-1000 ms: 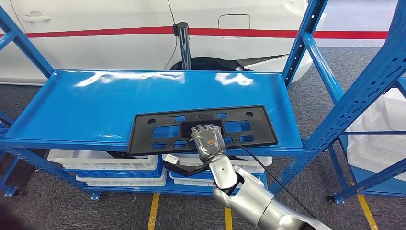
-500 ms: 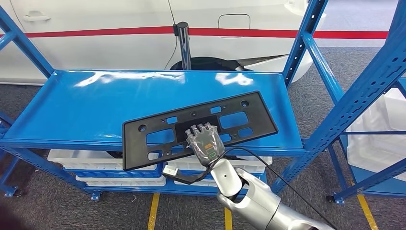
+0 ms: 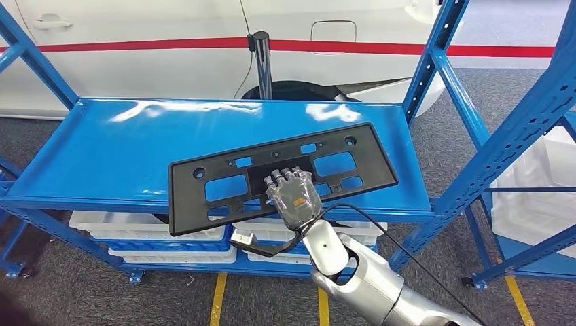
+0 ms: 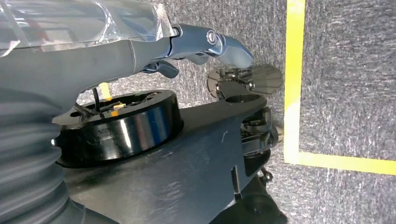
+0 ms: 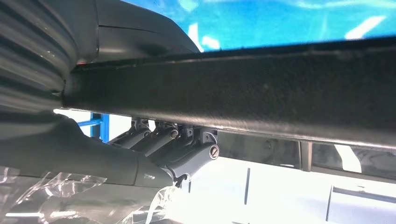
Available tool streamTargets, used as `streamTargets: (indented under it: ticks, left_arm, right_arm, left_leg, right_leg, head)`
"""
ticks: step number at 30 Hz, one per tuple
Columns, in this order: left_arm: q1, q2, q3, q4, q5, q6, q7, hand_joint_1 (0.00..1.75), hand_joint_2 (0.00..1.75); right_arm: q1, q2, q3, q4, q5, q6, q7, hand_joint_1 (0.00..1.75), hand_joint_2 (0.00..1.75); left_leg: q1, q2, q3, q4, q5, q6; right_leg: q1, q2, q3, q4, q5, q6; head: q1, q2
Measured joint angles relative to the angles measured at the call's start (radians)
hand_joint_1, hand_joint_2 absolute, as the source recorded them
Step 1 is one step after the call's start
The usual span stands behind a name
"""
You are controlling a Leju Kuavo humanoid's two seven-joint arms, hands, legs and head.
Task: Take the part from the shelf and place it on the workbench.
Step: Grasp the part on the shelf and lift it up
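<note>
1. Blue steel shelf (image 3: 102, 156), its glossy top tier carrying the task's thing at the front edge, toward the front right corner.
2. The black plastic part (image 3: 204, 187), a long slotted frame, lies tilted: its left end overhangs the front edge, and it looks partly raised, probably so it can clear the lip.
3. The right hand (image 3: 293, 197) grips the part at mid-length on its near edge, fingers (image 3: 285, 178) over the top and thumb beneath, a central hold that likely balances it.
4. The left hand (image 4: 140, 51) hangs by the floor, fingers curled on nothing.
</note>
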Motion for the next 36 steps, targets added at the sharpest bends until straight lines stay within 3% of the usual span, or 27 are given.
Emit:
streamTargets:
  ticks: [2,3,4,7,8,9,11,13,15,17,18,19,20,23,25,27,28,29,30,32,33,34,35,36]
  left_arm:
    - [0.0,0.0,0.0,0.0,0.0,-0.001,0.0,0.0,1.75]
    - [0.0,0.0,0.0,0.0,0.0,-0.001,0.0,0.0,1.75]
    - [0.0,0.0,0.0,0.0,0.0,-0.001,0.0,0.0,1.75]
    - [-0.001,0.002,0.0,0.0,-0.001,0.0,0.0,0.0,1.75]
    - [-0.002,0.002,0.0,0.001,-0.002,0.0,0.0,0.0,1.75]
    - [-0.002,0.003,0.0,0.001,-0.002,0.0,0.001,0.0,1.75]
    - [-0.001,0.002,-0.001,0.001,-0.002,0.001,0.002,0.0,1.75]
    - [0.002,0.003,-0.001,0.002,-0.002,0.001,0.002,0.0,1.75]
    - [0.001,0.002,-0.001,0.002,-0.003,0.0,0.003,0.0,1.75]
    - [-0.001,0.002,-0.001,0.002,-0.004,0.0,0.003,0.0,1.75]
    - [-0.002,0.002,-0.001,0.002,-0.004,0.0,0.003,0.0,1.75]
    - [-0.002,0.002,-0.001,0.002,-0.005,-0.001,0.004,0.0,1.75]
    - [-0.002,0.002,-0.001,0.002,-0.006,-0.001,0.005,0.0,1.75]
    - [-0.007,0.003,-0.001,0.002,-0.01,-0.001,0.006,0.0,1.75]
    - [-0.009,0.005,-0.001,0.002,-0.013,-0.001,0.007,0.0,1.75]
    - [-0.009,0.003,-0.002,0.002,-0.014,-0.002,0.01,0.0,1.75]
    - [-0.009,0.002,-0.002,0.002,-0.015,-0.002,0.011,0.0,1.75]
    - [-0.008,0.002,-0.002,0.002,-0.015,-0.002,0.012,0.0,1.75]
    - [-0.008,0.001,-0.003,0.002,-0.016,-0.003,0.012,0.0,1.75]
    - [-0.007,-0.001,-0.005,0.002,-0.017,-0.004,0.012,0.0,1.75]
    - [-0.007,-0.002,-0.006,0.002,-0.017,-0.004,0.012,0.0,1.75]
    - [-0.007,-0.003,-0.007,0.002,-0.017,-0.004,0.012,0.0,1.75]
    - [-0.007,-0.003,-0.007,0.002,-0.017,-0.004,0.012,0.0,1.75]
    - [-0.007,-0.003,-0.008,0.002,-0.017,-0.004,0.012,0.0,1.75]
  right_arm:
    - [0.002,-0.004,-0.001,-0.003,-0.003,0.0,0.0,1.75,1.75]
    - [0.004,-0.007,-0.001,-0.003,-0.004,0.001,0.0,1.75,1.75]
    - [0.006,-0.009,-0.001,-0.003,-0.006,0.002,0.0,1.75,1.75]
    - [0.007,-0.011,-0.002,-0.003,-0.022,0.003,0.0,1.75,1.75]
    - [0.007,-0.012,-0.003,-0.003,-0.028,0.003,0.0,1.75,1.75]
    - [0.007,-0.012,-0.004,-0.003,-0.032,0.003,0.0,1.75,1.75]
    - [0.008,-0.012,-0.005,-0.004,-0.035,0.003,0.001,1.75,1.75]
    - [0.007,-0.012,-0.006,-0.005,-0.034,0.003,0.003,1.75,1.75]
    - [0.006,-0.012,-0.008,-0.005,-0.034,0.003,0.006,1.75,1.75]
    - [0.006,-0.012,-0.009,-0.005,-0.034,0.003,0.008,1.75,1.75]
    - [0.006,-0.012,-0.009,-0.005,-0.035,0.002,0.009,1.75,1.75]
    - [0.007,-0.012,-0.009,-0.005,-0.036,0.002,0.009,1.75,1.75]
    - [0.007,-0.012,-0.009,-0.005,-0.038,0.002,0.009,1.75,1.75]
    - [0.007,-0.012,-0.01,-0.006,-0.044,0.001,0.01,1.75,1.75]
    - [0.007,-0.013,-0.011,-0.007,-0.044,0.0,0.011,1.75,1.75]
    - [0.007,-0.014,-0.011,-0.008,-0.044,0.0,0.012,1.75,1.75]
    - [0.007,-0.015,-0.011,-0.008,-0.044,0.0,0.013,1.75,1.75]
    - [0.008,-0.017,-0.011,-0.008,-0.044,0.0,0.013,1.75,1.75]
    - [0.008,-0.02,-0.012,-0.008,-0.044,0.0,0.013,1.75,1.75]
    - [0.012,-0.024,-0.011,-0.008,-0.044,0.0,0.014,1.75,1.75]
    - [0.015,-0.026,-0.011,-0.008,-0.045,0.0,0.014,1.75,1.75]
    - [0.018,-0.028,-0.011,-0.008,-0.046,0.001,0.014,1.75,1.75]
    - [0.021,-0.03,-0.011,-0.008,-0.049,0.001,0.014,1.75,1.75]
    - [0.023,-0.031,-0.011,-0.008,-0.053,0.001,0.014,1.75,1.75]
  left_leg:
    - [0.003,0.0,-0.005,-0.001,0.003,-0.002]
    - [0.005,0.0,-0.007,0.0,0.005,-0.005]
    - [0.01,0.0,-0.01,0.001,0.007,-0.009]
    - [0.023,-0.002,-0.023,0.014,0.009,-0.034]
    - [0.023,-0.003,-0.028,0.021,0.009,-0.044]
    - [0.021,-0.005,-0.034,0.028,0.009,-0.053]
    - [0.021,-0.008,-0.043,0.035,0.015,-0.064]
    - [0.026,-0.005,-0.06,0.057,-0.005,-0.068]
    - [0.026,-0.002,-0.097,0.152,-0.083,-0.067]
    - [0.019,-0.001,-0.139,0.295,-0.17,-0.061]
    - [0.015,-0.002,-0.147,0.344,-0.191,-0.055]
    - [0.009,-0.002,-0.137,0.357,-0.193,-0.045]
    - [0.001,-0.002,-0.109,0.332,-0.179,-0.032]
    - [-0.034,0.004,0.032,0.127,-0.134,0.024]
    - [-0.051,0.01,0.076,0.05,-0.127,0.04]
    - [-0.053,0.012,0.073,0.029,-0.103,0.04]
    - [-0.05,0.013,0.071,0.016,-0.087,0.039]
    - [-0.045,0.014,0.065,0.005,-0.069,0.036]
    - [-0.038,0.015,0.056,-0.004,-0.053,0.032]
    - [-0.031,0.016,0.031,-0.006,-0.028,0.026]
    - [-0.027,0.017,0.018,-0.005,-0.018,0.021]
    - [-0.022,0.017,0.003,-0.004,-0.008,0.016]
    - [-0.015,0.018,-0.012,-0.001,0.002,0.009]
    - [-0.008,0.018,-0.027,0.005,0.01,0.001]
  right_leg:
    - [-0.005,0.0,-0.053,0.133,-0.064,0.01]
    - [-0.01,0.0,-0.066,0.171,-0.072,0.016]
    - [-0.015,0.0,-0.061,0.168,-0.061,0.022]
    - [-0.033,0.0,0.039,-0.011,0.023,0.049]
    - [-0.037,0.005,0.06,-0.053,0.04,0.05]
    - [-0.04,0.01,0.068,-0.072,0.042,0.043]
    - [-0.039,0.017,0.051,-0.061,0.04,0.014]
    - [-0.036,0.016,0.034,-0.058,0.047,-0.01]
    - [-0.029,0.014,0.015,-0.058,0.063,-0.028]
    - [-0.017,0.012,-0.005,-0.058,0.078,-0.04]
    - [-0.01,0.011,-0.015,-0.058,0.085,-0.045]
    - [-0.002,0.011,-0.025,-0.058,0.093,-0.048]
    - [0.007,0.011,-0.035,-0.058,0.101,-0.052]
    - [0.021,0.009,-0.055,-0.059,0.125,-0.056]
    - [0.017,0.005,-0.058,-0.064,0.141,-0.05]
    - [0.015,0.001,-0.058,-0.073,0.156,-0.041]
    - [0.015,0.002,-0.062,-0.072,0.151,-0.035]
    - [0.016,0.002,-0.07,-0.057,0.126,-0.029]
    - [0.015,0.003,-0.082,-0.02,0.083,-0.023]
    - [0.007,0.003,-0.111,0.1,-0.014,-0.008]
    - [0.003,0.003,-0.118,0.157,-0.037,-0.001]
    - [-0.002,0.002,-0.114,0.19,-0.034,0.007]
    - [-0.008,0.002,-0.095,0.192,-0.012,0.015]
    - [-0.014,0.001,-0.059,0.159,0.017,0.025]
  head:
    - [0.0,0.0]
    - [0.0,0.0]
    - [0.0,0.0]
    - [0.0,0.0]
    - [0.0,0.0]
    - [0.0,0.0]
    - [-0.001,0.0]
    - [-0.002,0.0]
    - [-0.002,0.0]
    - [-0.002,0.0]
    - [-0.002,0.0]
    - [-0.002,0.0]
    - [-0.002,0.0]
    - [-0.002,0.0]
    - [-0.001,0.0]
    - [-0.002,0.0]
    - [-0.002,0.0]
    - [-0.001,0.0]
    - [-0.001,0.0]
    - [0.0,0.0]
    - [0.0,0.0]
    - [0.0,0.0]
    - [0.0,0.0]
    - [0.0,0.0]
